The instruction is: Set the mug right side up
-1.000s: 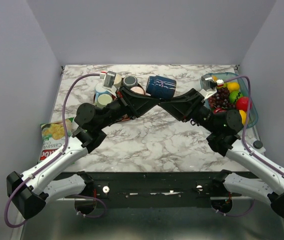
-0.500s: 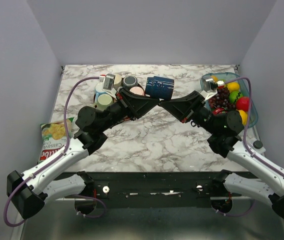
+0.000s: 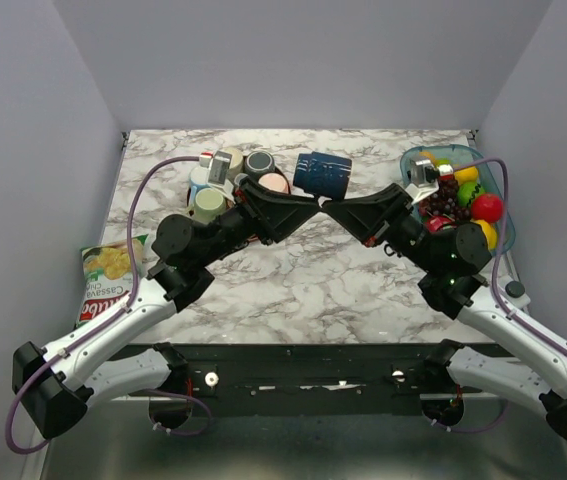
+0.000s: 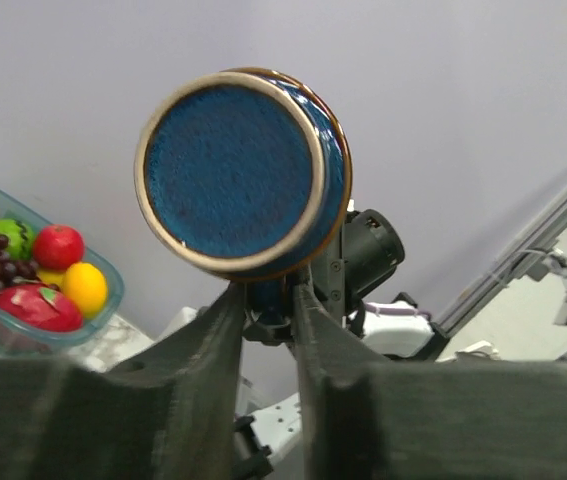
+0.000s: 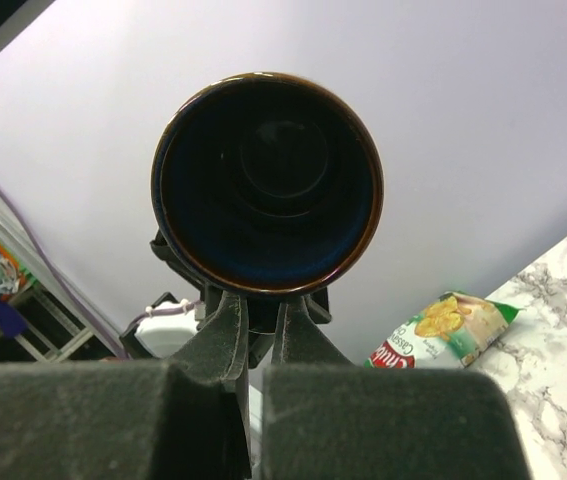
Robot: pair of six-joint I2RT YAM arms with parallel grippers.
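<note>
A dark blue mug (image 3: pixel 322 174) hangs on its side above the back middle of the table, held by my right arm. My left gripper (image 3: pixel 308 202) is opening on the mug's handle. In the left wrist view the mug's flat blue base (image 4: pixel 231 172) faces the camera above the left gripper (image 4: pixel 268 305). My right gripper (image 3: pixel 332 207) is shut on the same handle from the other side. In the right wrist view the mug's dark open mouth (image 5: pixel 268 180) faces the camera above the right gripper (image 5: pixel 261 320).
Several cups and mugs (image 3: pixel 225 178) stand clustered at the back left. A clear tray of fruit (image 3: pixel 488 235) sits at the back right and also shows in the left wrist view (image 4: pixel 38 335). A chip bag (image 3: pixel 108 272) lies at the table's left edge.
The mug has shifted slightly to the right and turned a little, now held by the right gripper. Both arms moved slightly with it.
</note>
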